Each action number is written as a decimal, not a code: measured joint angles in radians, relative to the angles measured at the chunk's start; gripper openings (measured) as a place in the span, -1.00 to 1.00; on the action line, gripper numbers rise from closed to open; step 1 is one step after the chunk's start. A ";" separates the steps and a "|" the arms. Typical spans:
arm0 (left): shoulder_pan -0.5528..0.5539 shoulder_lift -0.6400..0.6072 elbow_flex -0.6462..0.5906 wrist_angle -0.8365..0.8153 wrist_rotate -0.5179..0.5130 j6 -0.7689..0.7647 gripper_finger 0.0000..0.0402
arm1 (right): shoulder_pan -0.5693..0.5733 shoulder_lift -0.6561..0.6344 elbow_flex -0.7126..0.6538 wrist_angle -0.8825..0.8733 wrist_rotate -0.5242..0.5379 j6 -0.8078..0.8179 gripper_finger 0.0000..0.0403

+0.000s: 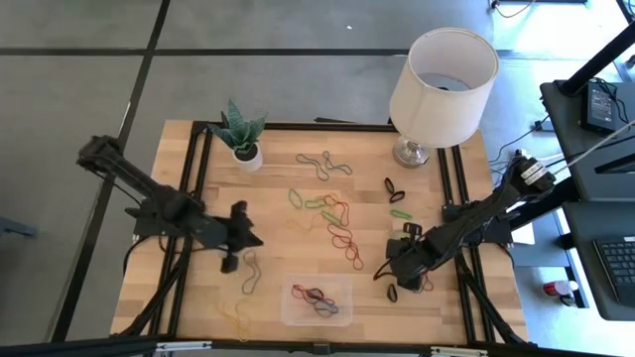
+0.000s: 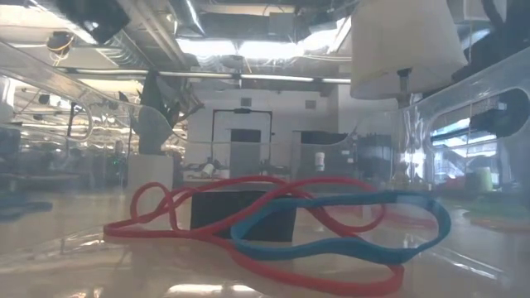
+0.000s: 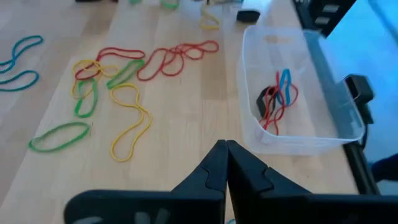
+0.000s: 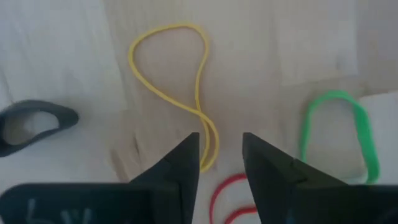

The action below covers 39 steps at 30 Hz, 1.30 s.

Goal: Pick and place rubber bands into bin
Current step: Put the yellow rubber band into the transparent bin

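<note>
A pale wooden table (image 1: 198, 297) edged with dark rails stands on a grey floor, and the low view looks through clear plastic into a bright workshop beyond. At the left, the left gripper (image 1: 230, 262) hangs over bare wood near the front, its fingers pressed together and holding nothing, with a blue-grey band close by on its front side. Just beyond it stands a small potted plant (image 1: 241, 134) near the back edge. The rubber bands (image 1: 332, 213) lie scattered across the middle of the table in red, green, yellow and darker loops, most of them stretched into long ovals running roughly from the back toward the front; a red chain trails diagonally toward the front right. The bin (image 1: 317, 299) sits at the front edge, centre, its long side along that edge, with a few red, blue and dark bands already inside. To the right, a white lamp (image 1: 442, 84) stands at the back corner. The right gripper (image 1: 389, 273) is low over the table front right of the bands, fingers parted with a narrow gap, empty, a yellow band (image 4: 180, 87) lying just ahead and a black band (image 4: 31, 124) beside it.
</note>
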 joint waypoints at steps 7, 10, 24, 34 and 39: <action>0.000 -0.216 -0.140 0.013 -0.042 0.012 -0.99 | 0.000 0.086 0.004 0.033 -0.011 0.005 -0.43; 0.000 -0.278 -0.182 0.013 -0.059 0.039 -0.99 | 0.001 0.120 0.009 0.029 -0.014 0.031 -0.53; 0.119 -0.425 -0.326 0.068 -0.042 0.221 -0.99 | 0.004 0.075 0.201 -0.176 0.044 0.264 -0.98; 0.238 -0.492 -0.382 0.069 0.066 0.309 -0.99 | -0.001 0.188 0.661 -0.482 0.251 0.210 -0.99; 0.245 -0.529 -0.383 0.040 0.065 0.318 -0.99 | -0.021 0.366 0.919 -0.506 0.268 0.103 -1.00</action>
